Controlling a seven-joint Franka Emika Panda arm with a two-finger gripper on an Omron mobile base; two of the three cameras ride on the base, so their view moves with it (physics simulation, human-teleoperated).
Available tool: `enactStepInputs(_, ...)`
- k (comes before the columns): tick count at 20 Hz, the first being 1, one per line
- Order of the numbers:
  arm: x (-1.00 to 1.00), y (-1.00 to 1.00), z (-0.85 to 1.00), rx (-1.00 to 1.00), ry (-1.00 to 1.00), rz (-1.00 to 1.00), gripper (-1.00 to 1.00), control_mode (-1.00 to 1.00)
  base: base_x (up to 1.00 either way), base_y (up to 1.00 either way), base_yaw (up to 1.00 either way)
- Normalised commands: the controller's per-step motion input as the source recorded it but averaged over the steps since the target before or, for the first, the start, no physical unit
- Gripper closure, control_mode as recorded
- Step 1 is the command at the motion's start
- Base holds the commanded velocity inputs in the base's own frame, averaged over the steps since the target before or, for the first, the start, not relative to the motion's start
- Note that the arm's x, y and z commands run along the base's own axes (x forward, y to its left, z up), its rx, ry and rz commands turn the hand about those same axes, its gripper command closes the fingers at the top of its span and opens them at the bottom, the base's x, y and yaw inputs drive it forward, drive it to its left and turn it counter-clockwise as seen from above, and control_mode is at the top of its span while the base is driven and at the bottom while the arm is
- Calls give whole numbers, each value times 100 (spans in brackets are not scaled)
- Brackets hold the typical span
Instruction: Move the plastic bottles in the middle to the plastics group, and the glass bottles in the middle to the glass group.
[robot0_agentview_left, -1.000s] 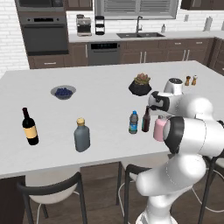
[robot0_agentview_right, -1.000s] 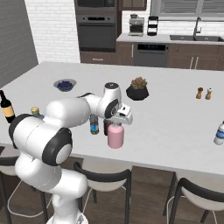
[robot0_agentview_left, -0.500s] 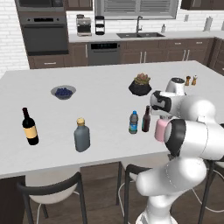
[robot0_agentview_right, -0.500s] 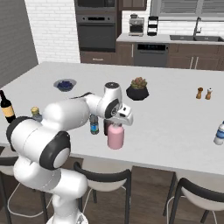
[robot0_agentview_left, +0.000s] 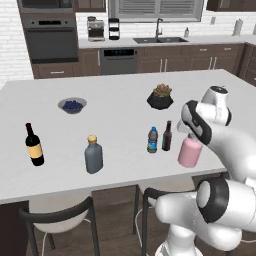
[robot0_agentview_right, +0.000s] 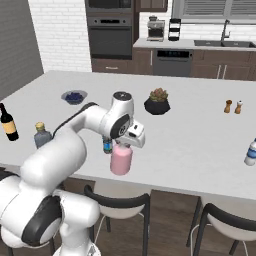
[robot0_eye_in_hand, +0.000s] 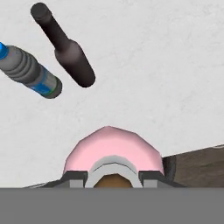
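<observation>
My gripper (robot0_eye_in_hand: 113, 177) is shut on the neck of the squat pink glass bottle (robot0_eye_in_hand: 113, 146), which hangs upright under the hand near the counter's front edge (robot0_agentview_left: 190, 151) (robot0_agentview_right: 121, 159). Whether its base touches the counter I cannot tell. Just beyond it stand the slim dark brown glass bottle (robot0_agentview_left: 167, 136) (robot0_eye_in_hand: 65, 48) and the small plastic water bottle (robot0_agentview_left: 153, 140) (robot0_eye_in_hand: 30, 72) with its blue label. Far to the left is the glass group: the yellow-labelled wine bottle (robot0_agentview_left: 34, 146) (robot0_agentview_right: 7, 122) and the grey flask (robot0_agentview_left: 93, 155) (robot0_agentview_right: 42, 135). A lone plastic bottle (robot0_agentview_right: 250, 152) stands at the far right.
A potted succulent (robot0_agentview_left: 161, 97) and a bowl of blueberries (robot0_agentview_left: 72, 105) sit further back on the white counter (robot0_agentview_left: 120, 120). Salt and pepper shakers (robot0_agentview_right: 233, 106) stand at the back right. Dark stools (robot0_agentview_right: 120, 205) are tucked under the front edge.
The gripper has carried the pink bottle a little toward the counter's front edge, away from the brown and water bottles. Its jaws have stayed shut on the neck.
</observation>
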Motion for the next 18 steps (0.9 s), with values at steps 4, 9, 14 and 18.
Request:
enactStepInputs(4,-32,91,32,3,-5,0,100,-100,0,0,0)
enactStepInputs(9,-12,100,25,0,0,0,100,-100,0,0,0)
enactStepInputs(14,-43,100,40,0,0,1,100,-100,0,0,0)
enactStepInputs(18,-44,100,33,0,0,0,100,-100,0,0,0)
